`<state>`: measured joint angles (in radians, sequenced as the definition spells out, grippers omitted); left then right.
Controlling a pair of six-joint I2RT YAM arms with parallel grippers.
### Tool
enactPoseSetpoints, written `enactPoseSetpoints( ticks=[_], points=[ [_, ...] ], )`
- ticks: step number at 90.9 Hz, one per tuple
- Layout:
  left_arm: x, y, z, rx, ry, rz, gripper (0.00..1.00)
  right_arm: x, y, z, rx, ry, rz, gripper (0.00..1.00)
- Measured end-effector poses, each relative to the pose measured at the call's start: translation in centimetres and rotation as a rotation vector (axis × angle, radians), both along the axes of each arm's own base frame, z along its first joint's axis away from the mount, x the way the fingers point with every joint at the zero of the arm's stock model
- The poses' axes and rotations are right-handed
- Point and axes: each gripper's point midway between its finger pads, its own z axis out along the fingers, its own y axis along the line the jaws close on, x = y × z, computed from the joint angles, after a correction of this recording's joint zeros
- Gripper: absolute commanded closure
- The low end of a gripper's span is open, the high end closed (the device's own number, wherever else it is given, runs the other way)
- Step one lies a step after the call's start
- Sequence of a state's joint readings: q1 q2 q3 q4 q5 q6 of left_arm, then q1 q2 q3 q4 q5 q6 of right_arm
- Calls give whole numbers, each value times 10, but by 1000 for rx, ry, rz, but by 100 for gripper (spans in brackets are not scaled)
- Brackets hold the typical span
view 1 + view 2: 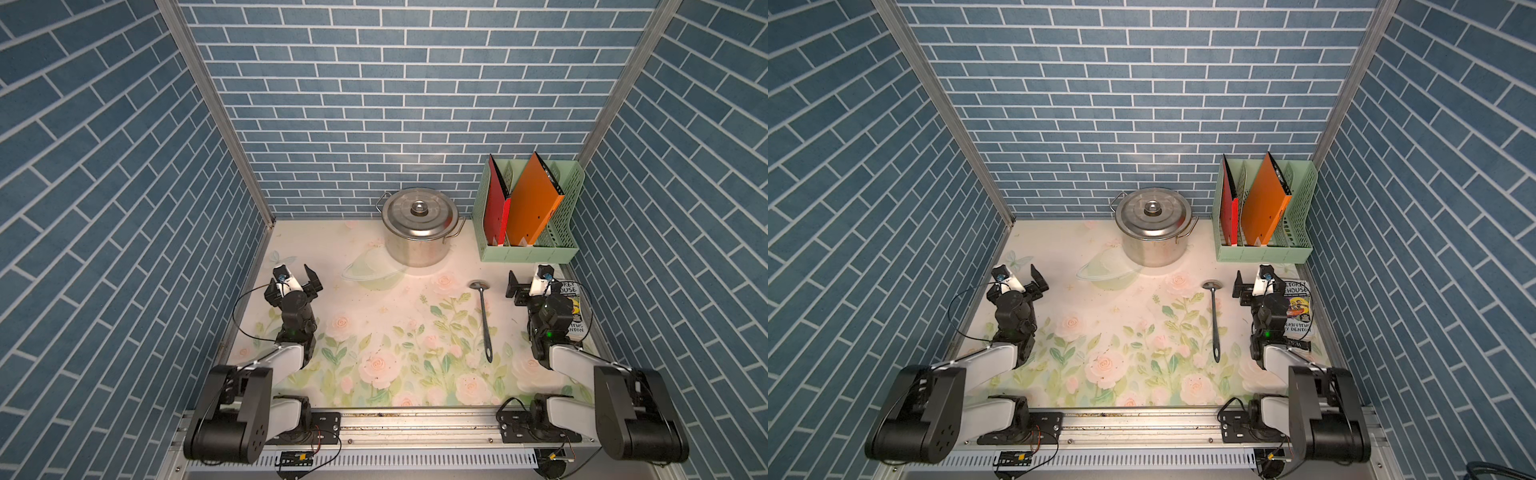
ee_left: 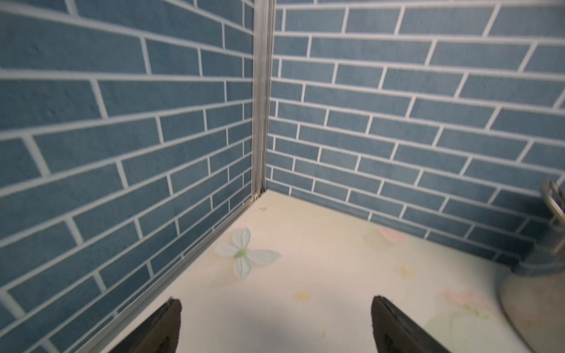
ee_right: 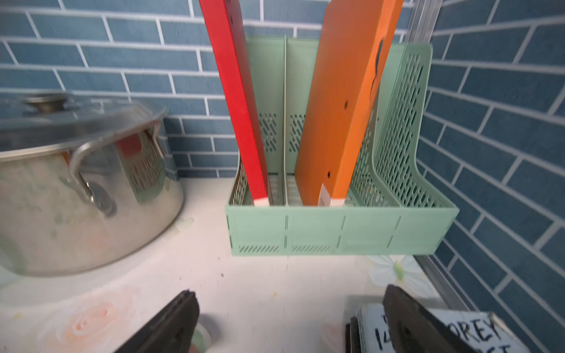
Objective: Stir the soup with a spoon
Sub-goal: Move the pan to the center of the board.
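spoon (image 1: 483,316) lies flat on the floral table (image 1: 374,299) in a top view, right of centre, bowl far, looped tip near, untouched and near the right gripper (image 1: 527,282). lidded pot (image 1: 417,232) stands far centre. left gripper (image 1: 297,272) sits at left. left wrist view: jaws spread, holding nothing. right wrist view: jaws spread, holding nothing, one finger over a book (image 3: 489,333).

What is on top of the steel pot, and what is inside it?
A steel lid with a round knob lies on the pot and closes it. The lid covers the inside, so no soup or other contents can be seen.
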<state>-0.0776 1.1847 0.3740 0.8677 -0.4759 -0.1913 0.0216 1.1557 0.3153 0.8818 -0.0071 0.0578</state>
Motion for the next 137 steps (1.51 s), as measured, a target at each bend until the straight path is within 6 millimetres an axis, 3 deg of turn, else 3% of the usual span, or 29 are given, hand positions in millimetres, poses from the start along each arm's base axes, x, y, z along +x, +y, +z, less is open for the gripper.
enactPoseSetpoints(
  ticks=[10,18,23,42,56,71,84,107,137],
  points=[
    [8,-4,68,-136,-124,-26,0,5,9,50,126,-49,47,14],
    [14,-21,87,-237,-145,-132,0,15,30,62,250,-9,160,25],
    [18,-35,82,-286,-109,-209,0,23,49,59,340,44,248,30],
    [14,-91,19,-440,168,-483,0,43,137,21,610,287,481,39],
    [-2,-111,7,-494,253,-580,0,67,181,16,725,331,556,51],
    [-12,-121,8,-513,277,-640,0,90,181,1,859,327,505,51],
    [-16,-123,4,-511,317,-645,0,105,181,-11,939,332,473,58],
    [-24,-116,14,-464,307,-621,0,121,190,-2,1018,302,497,60],
    [-28,-110,19,-435,311,-595,0,140,208,-10,1070,330,507,71]
  ],
)
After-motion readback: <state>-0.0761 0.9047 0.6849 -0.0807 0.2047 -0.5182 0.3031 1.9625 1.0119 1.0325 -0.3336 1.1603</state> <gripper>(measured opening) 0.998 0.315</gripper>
